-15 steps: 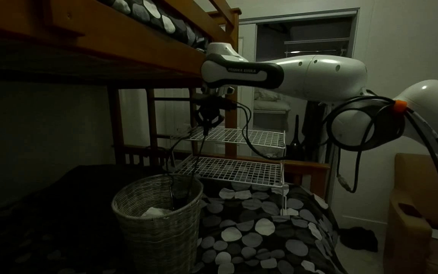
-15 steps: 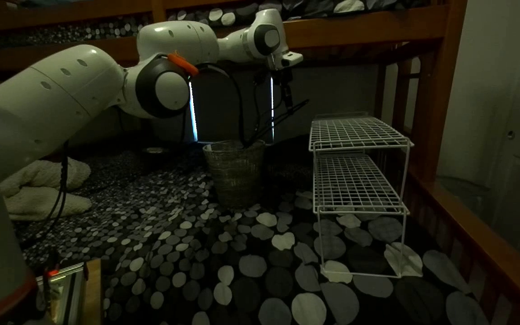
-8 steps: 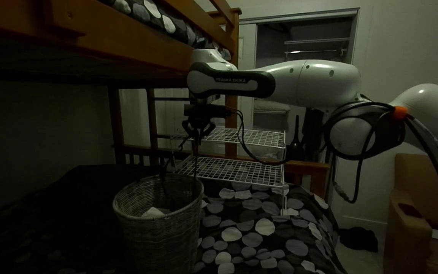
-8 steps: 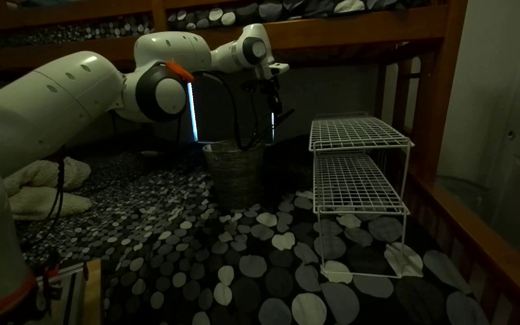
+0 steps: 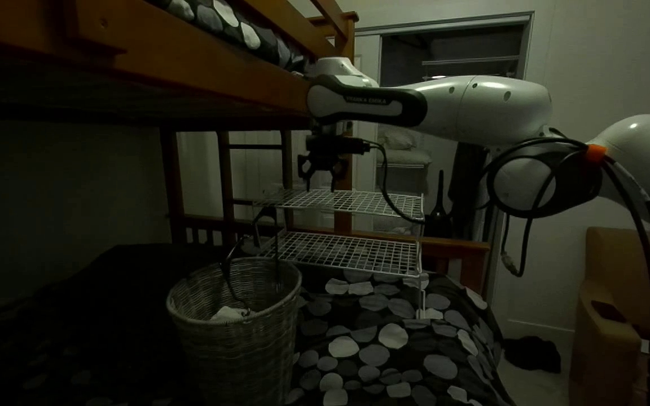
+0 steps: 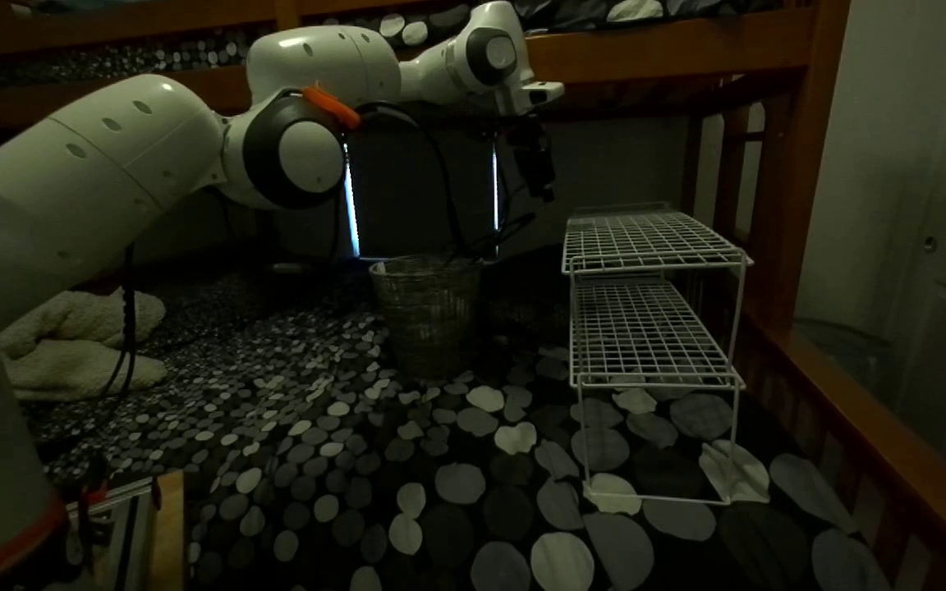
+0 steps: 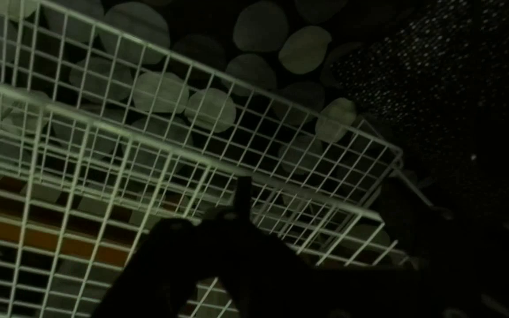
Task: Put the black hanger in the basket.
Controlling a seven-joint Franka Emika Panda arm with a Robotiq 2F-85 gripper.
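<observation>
Gripper (image 5: 320, 187) pointed down, its jaws standing well apart; the hanger (image 5: 268, 212) is outside them, lower and to the left in an exterior view. From the left there, the basket (image 5: 240, 349) stands upright on the bedding (image 5: 376, 361), with something white (image 5: 227, 313) inside. Next, the hanger sticks up out of the basket's mouth, its lower part within, its top above the rim; where it bears on the rim I cannot tell. Higher and to the right hangs the gripper, the upper shelf of the rack (image 5: 353, 254) showing just under the jaws. Farther right come the arm (image 5: 483, 113), an orange tie (image 5: 594, 154) on it, and a tan chair (image 5: 604, 332).

In an exterior view with cream fleece (image 6: 83, 345) at the left, the hanger slants up rightward from the basket, its end just below the gripper; the rack is right of both. In the wrist view, the gripper is a black shape before the rack's grid.
</observation>
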